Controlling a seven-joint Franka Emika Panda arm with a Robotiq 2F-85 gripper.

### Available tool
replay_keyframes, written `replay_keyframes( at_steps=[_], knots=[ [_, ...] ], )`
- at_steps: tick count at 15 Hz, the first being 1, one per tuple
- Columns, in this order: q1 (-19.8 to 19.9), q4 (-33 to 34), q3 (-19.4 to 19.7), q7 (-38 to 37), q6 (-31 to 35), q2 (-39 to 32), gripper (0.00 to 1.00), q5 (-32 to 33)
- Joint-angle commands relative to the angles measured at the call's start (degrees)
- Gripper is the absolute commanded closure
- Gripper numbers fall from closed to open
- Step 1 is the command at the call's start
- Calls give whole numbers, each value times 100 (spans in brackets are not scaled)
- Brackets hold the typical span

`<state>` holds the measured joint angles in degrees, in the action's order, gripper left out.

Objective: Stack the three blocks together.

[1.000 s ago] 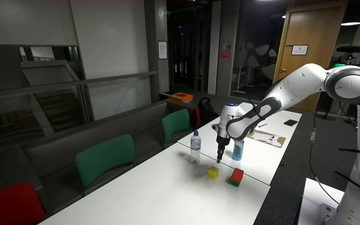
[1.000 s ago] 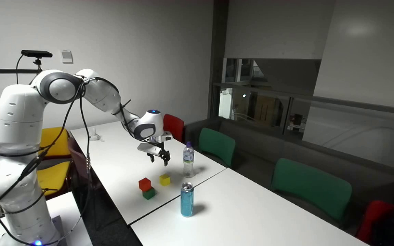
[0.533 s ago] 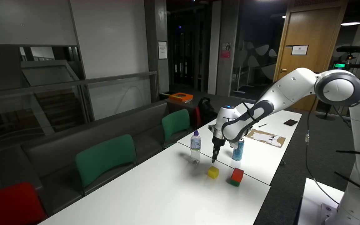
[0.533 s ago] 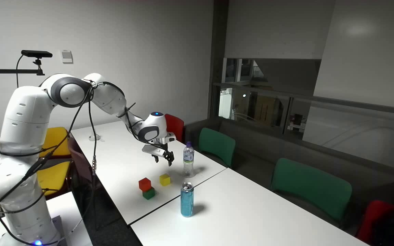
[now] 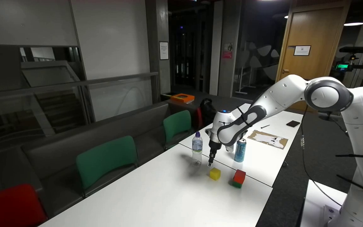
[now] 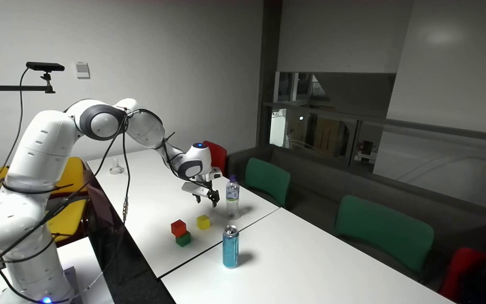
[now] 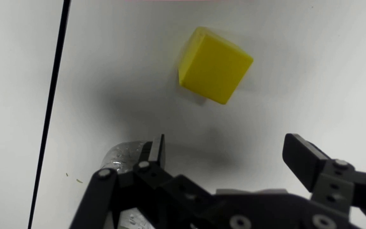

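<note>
Jaws of the black gripper stand wide, empty, maybe to hug the yellow cube (on the white table); the red cube, likely its seat, tops the green cube.

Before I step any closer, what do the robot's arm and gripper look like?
The arm is white and rounded, with dark grey rings at joints, black cables strung along it and a small blue light on its wrist. The gripper is black, with two blocky fingers and round grey screws.
</note>
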<state>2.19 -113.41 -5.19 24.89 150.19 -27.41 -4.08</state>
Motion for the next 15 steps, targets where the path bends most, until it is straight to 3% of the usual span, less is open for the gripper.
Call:
replay_keyframes(
  at_steps=[1,15],
  knots=[
    [93,335,-69,-149,-50,-280,0,96],
    [126,334,-71,-386,-610,-493,0,51]
  ],
)
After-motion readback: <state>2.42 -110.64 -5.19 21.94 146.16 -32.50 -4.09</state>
